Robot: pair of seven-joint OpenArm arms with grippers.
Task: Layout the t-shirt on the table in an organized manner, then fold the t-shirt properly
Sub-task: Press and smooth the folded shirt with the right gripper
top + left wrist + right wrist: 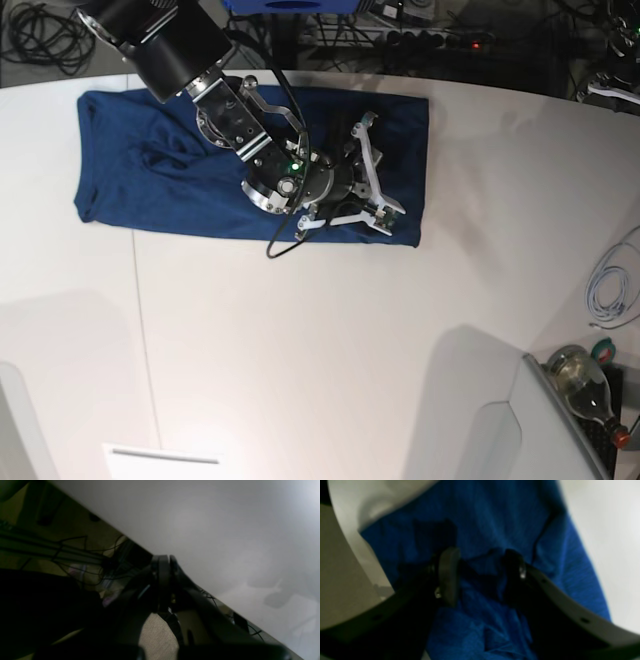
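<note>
We are looking at a soft, wrinkly dark navy blue short-sleeved t-shirt [180, 165] lying folded into a long band across the far part of the big smooth white table [330, 340]. Going from left to right in the base view, its left end is bunching into rounded folds, its middle is creased, and its right end is finishing in a fairly straight edge. The cloth is plain; we are finding no print, label or readable writing on it, nor anywhere else in the views.

Over the right part of the band, the right gripper [375, 175] is reaching down from the black arm [170, 45]. In the right wrist view the same gripper [480, 565] is standing with its jaws parted, both fingertips [448, 562] pressing into the blue fabric, and a low ridge of cloth is sitting in the gap between them. We cannot tell whether that ridge is actually being pinched.

The left gripper [165, 565] is showing in its own wrist view and at the top right edge of the base view, clenched tight with nothing between the fingers, hanging at the table's edge, well apart from the shirt.
</note>
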